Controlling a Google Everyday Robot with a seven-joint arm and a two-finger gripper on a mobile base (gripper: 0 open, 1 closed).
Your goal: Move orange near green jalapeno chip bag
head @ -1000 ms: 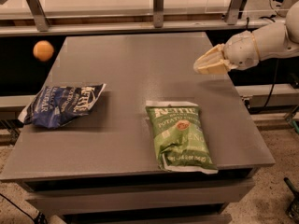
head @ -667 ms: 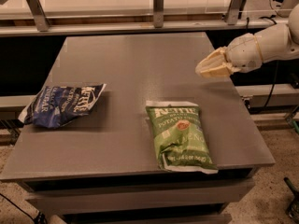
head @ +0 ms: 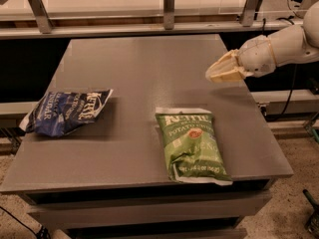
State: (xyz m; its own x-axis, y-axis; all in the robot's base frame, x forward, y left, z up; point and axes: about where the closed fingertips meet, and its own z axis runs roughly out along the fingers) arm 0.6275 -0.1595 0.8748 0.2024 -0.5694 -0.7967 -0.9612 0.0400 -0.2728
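1. The green jalapeno chip bag [head: 192, 144] lies flat, label up, at the table's [head: 139, 59] front right.
2. My gripper [head: 215, 74] hovers above the right edge, fingers drawn together, empty.
3. My arm [head: 284, 46] is cut off at right; the dark blue chip bag [head: 67, 112] overhangs the left edge.

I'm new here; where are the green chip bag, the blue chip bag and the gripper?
green jalapeno chip bag [head: 193, 144]: camera view, its middle.
blue chip bag [head: 67, 111]: camera view, its middle.
gripper [head: 217, 74]: camera view, its tip, above the table [head: 149, 63], right side.
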